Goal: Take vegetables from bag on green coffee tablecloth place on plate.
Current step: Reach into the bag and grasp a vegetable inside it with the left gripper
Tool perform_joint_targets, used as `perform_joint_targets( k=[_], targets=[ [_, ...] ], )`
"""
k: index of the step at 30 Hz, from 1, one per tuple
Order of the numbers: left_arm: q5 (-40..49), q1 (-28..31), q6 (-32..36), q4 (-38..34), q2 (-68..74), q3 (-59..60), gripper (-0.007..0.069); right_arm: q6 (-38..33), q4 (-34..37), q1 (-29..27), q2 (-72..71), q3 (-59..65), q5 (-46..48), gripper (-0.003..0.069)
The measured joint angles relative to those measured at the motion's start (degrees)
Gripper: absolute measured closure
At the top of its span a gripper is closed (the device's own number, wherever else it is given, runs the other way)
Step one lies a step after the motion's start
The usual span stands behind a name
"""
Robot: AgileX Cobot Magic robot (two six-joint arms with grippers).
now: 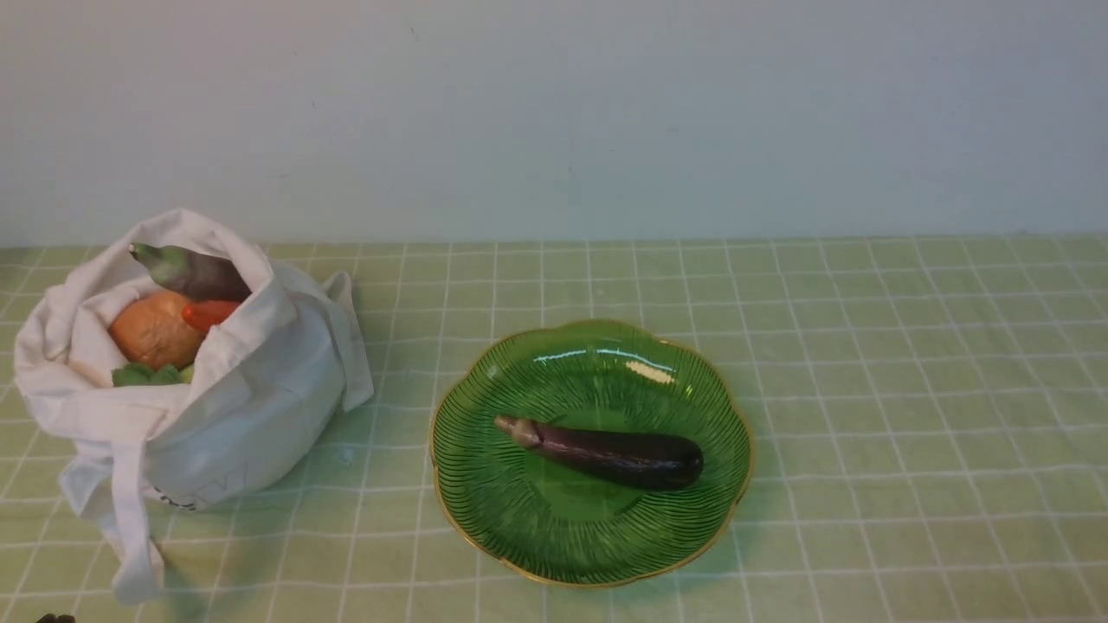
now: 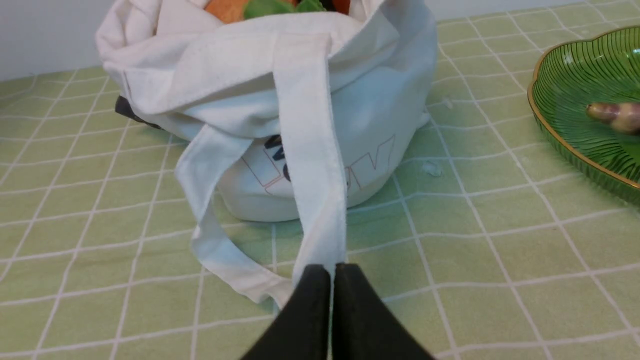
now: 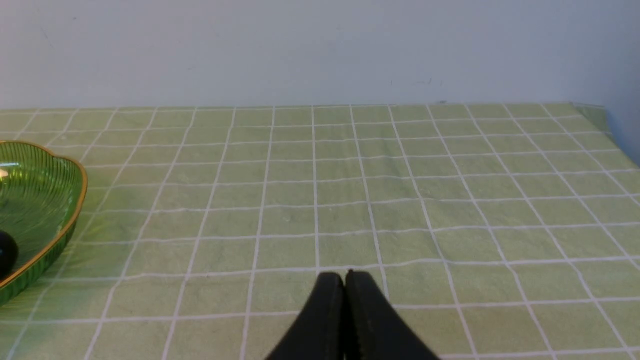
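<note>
Front view: one eggplant (image 1: 619, 452) is held by the plate (image 1: 597, 545), right of the bag (image 1: 260, 424); both pincers (image 2: 330, 272) (image 3: 347, 277) are closed together, empty.

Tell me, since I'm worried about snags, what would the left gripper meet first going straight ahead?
Probably the white tote's hanging strap, just beyond the left gripper's closed tips, though depth is unclear; it might meet the tablecloth first.

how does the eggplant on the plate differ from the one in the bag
The plate eggplant lies with its whole length showing; the bag eggplant is partly hidden by cloth.
The plate eggplant's stem end is brownish; the bag eggplant's is green.
The plate eggplant looks glossy; the bag eggplant looks duller.
Both have dark purple bodies.
</note>
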Motion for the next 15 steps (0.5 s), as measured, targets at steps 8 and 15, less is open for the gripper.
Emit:
perform_joint_targets(
  k=[8,15],
  targets=[
    [0.0,0.0,0.5,0.4,0.0,0.0,0.0629,0.0,0.0,0.0,0.0,0.0,0.0,0.0675],
    [-5.9,0.0,-6.7,-11.8,0.0,0.1,0.0629,0.0,0.0,0.0,0.0,0.0,0.0,0.0675]
  ],
)
